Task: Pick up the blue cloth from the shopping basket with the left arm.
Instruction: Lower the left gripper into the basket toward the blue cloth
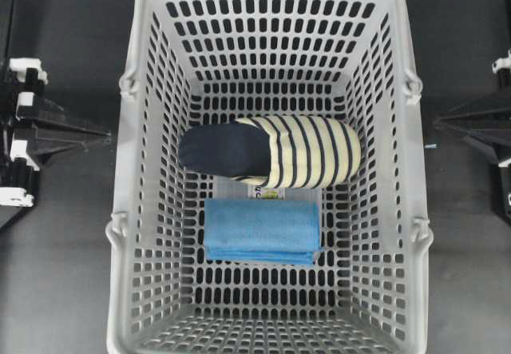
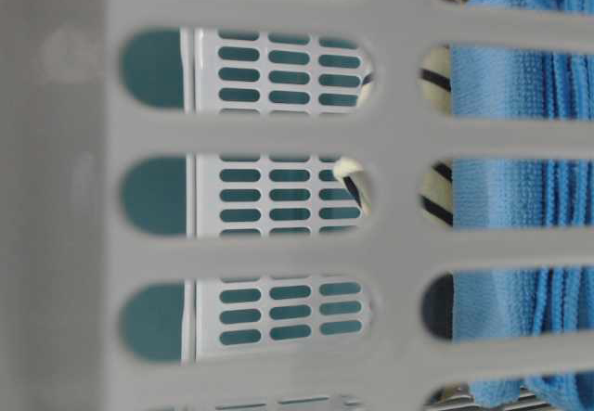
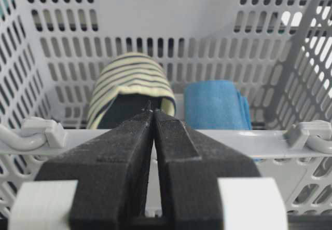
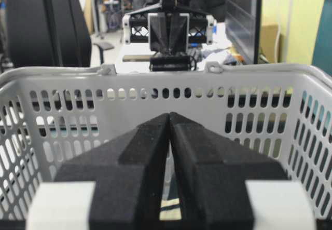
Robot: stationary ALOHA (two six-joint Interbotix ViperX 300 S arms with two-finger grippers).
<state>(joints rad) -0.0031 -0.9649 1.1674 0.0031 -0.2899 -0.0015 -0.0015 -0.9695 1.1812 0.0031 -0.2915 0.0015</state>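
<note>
Folded sky-blue terry cloth lies in the light-grey slotted plastic basket, at 6 o'clock of a navy-and-cream striped slipper; left gripper and right gripper both pressed together, empty.

No readable text anywhere; small label on shopping basket floor beside slipper, print too small.

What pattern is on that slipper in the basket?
The slipper has navy and cream stripes with a plain navy insole, seen best in the overhead view.
</note>
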